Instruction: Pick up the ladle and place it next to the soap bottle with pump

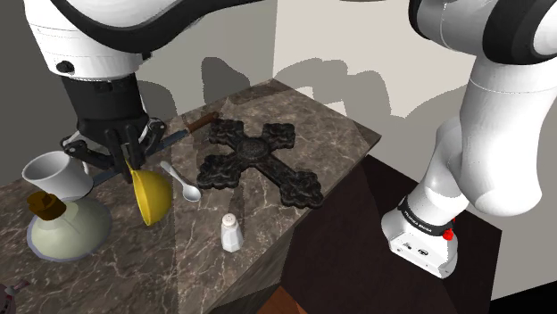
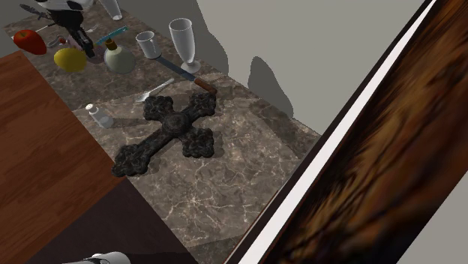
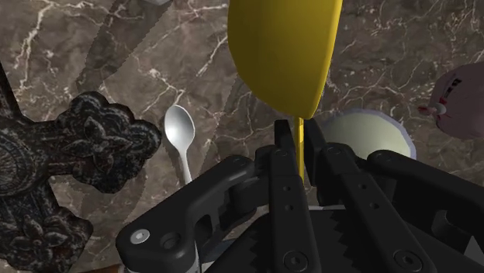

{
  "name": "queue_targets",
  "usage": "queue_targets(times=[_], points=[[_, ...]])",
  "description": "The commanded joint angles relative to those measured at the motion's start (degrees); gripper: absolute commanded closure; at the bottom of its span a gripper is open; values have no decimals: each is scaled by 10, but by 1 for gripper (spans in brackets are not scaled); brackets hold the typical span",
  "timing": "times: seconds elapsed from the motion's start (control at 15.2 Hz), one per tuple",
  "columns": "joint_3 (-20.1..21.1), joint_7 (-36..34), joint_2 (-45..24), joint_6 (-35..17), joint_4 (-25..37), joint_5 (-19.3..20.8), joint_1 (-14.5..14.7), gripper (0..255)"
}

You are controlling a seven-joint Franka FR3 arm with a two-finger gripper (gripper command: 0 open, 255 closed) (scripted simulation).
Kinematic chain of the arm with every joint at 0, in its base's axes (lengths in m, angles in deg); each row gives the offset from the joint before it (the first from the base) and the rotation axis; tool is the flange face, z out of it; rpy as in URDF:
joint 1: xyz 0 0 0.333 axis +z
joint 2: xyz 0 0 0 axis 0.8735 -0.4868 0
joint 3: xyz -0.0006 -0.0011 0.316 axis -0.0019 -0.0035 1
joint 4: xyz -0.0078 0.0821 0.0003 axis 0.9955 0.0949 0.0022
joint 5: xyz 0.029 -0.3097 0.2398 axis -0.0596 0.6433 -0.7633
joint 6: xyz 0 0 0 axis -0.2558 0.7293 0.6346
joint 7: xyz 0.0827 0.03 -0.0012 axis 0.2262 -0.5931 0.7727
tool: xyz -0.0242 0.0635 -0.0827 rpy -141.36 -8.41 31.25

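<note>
Claw (image 3: pixel 299 130) is seen pinched on the thin handle of the yellow ladle (image 3: pixel 283 54) — fingers pressed against it from both sides. The ladle (image 1: pixel 152 196) is held bowl downward over the dark marbled countertop (image 1: pixel 330 138), toward the end at the shoulder view's left. It is placed between the pale soap bottle (image 1: pixel 64 230) with its brown pump and a white spoon (image 1: pixel 183 183), just beside the bottle. Contact between bowl and countertop cannot be told.

A white cup (image 1: pixel 54 172) is noted behind the bottle. A black ornate cross (image 1: pixel 254 161) is laid flat mid-countertop. A small shaker (image 1: pixel 230 232) is stood upright near the front edge. A brown-handled knife (image 2: pixel 191 79) is laid along the back edge.
</note>
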Motion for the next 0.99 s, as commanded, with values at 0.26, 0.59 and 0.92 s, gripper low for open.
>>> queue_targets(times=[0.26,0.59,0.92], points=[[-1,6,-3,-44,-41,-1,-1,255],[-2,9,-10,-80,-71,0,-2,255],[-3,13,-19,-114,-96,1,-2,255]])
